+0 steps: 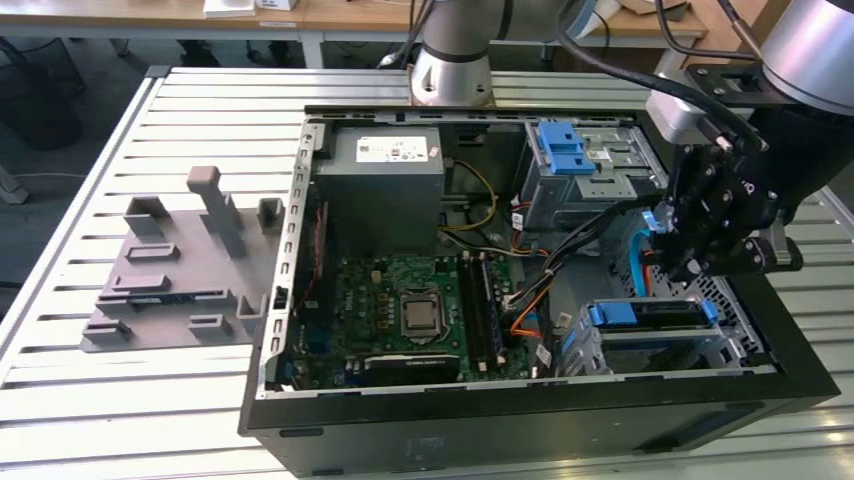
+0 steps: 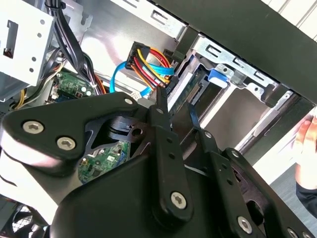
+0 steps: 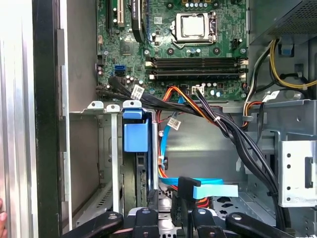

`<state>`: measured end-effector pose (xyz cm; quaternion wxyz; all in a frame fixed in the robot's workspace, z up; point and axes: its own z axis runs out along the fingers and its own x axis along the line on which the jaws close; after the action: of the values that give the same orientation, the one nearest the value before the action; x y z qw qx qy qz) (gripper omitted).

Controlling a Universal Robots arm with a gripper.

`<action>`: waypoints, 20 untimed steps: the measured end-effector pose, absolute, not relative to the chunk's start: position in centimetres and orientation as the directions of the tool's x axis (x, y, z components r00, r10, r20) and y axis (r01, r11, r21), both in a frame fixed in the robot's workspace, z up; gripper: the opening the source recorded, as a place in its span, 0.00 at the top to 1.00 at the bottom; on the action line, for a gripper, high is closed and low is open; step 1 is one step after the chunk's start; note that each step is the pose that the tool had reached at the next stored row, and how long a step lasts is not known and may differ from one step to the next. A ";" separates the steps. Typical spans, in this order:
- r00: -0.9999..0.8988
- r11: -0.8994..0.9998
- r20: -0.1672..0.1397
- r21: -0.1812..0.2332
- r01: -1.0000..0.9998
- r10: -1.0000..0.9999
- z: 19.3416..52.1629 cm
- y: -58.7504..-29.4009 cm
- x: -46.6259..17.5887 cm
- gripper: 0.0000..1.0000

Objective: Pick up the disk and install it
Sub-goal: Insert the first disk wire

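black computer case (image 1: 534, 425) on a silver slatted table (image 1: 80, 400). green motherboard (image 1: 400, 300). grey power supply (image 1: 384, 185) with white sticker. blue latches on grey drive bay (image 1: 587, 170). disk (image 3: 135, 144) shows a blue bracket. black gripper (image 1: 701, 225). grey fixture (image 1: 187, 265).

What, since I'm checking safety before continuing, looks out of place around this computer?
Nothing looks damaged or spilled. The one oddity is a person's hand, seen in the second wrist view close beside the outer wall of the open computer case.
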<state>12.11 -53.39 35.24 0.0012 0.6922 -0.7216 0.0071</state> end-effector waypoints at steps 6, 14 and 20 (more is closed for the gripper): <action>-0.042 0.042 0.011 -0.009 -0.999 -0.999 35.4 -53.3 12.1 0.68; -0.042 0.042 0.011 -0.013 -0.999 -0.999 34.8 -53.3 12.1 0.68; -0.042 0.042 0.010 -0.014 -0.999 -0.999 34.7 -53.3 12.1 0.84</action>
<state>12.12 -53.29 34.75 -0.0012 0.6922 -0.7216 0.0085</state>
